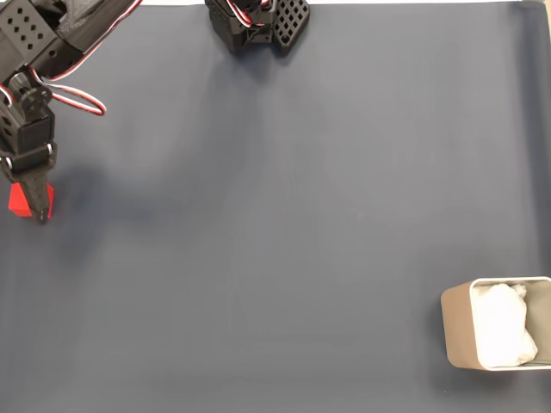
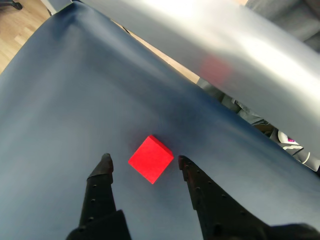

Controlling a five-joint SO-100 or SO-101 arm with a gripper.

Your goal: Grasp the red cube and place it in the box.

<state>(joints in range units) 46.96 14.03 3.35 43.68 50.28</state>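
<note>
red cube: partly hidden by the end effector, fixed view
end effector: open, straddling cube, holding nothing
box: cut off at 4 o'clock

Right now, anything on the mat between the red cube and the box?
No. In the fixed view the red cube sits at the left edge under the open gripper, the box at lower right; the dark mat between them is bare.

Bright red cube on a plain dark blue-grey mat, far left in the fixed view. Matte black gripper with red, white and black wires. Beige box, lower right, lined in crumpled white.
</note>
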